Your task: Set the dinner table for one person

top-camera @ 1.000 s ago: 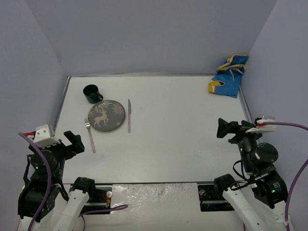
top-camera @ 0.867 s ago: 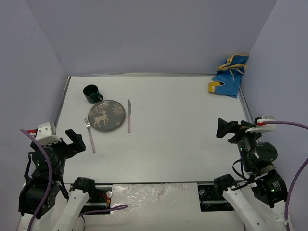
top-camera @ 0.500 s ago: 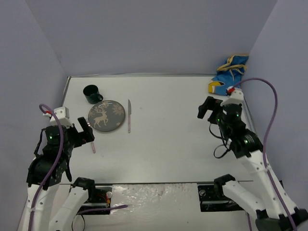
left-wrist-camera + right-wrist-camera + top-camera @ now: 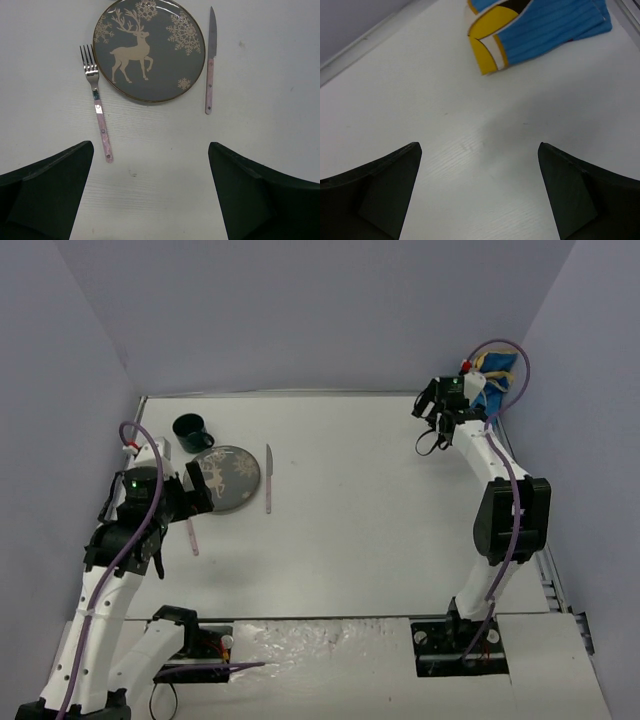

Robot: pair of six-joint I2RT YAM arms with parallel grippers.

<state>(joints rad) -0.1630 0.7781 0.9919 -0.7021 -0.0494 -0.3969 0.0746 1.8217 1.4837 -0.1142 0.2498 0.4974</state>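
Evidently the dinner table (image 4: 350, 540), lying flat under & round the plate (image 4: 149, 50), is judged rigid, heavy, slick, w/ nothing to be gripped; left gripper (image 4: 150, 149) & right gripper (image 4: 480, 148) are seen spread wide, empty.

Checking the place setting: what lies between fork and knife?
The deer plate lies between the fork and the knife, clearest in the left wrist view.

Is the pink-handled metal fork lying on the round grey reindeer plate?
No, the pink-handled metal fork lies on the white dinner table beside the round grey reindeer plate, clear of its rim.
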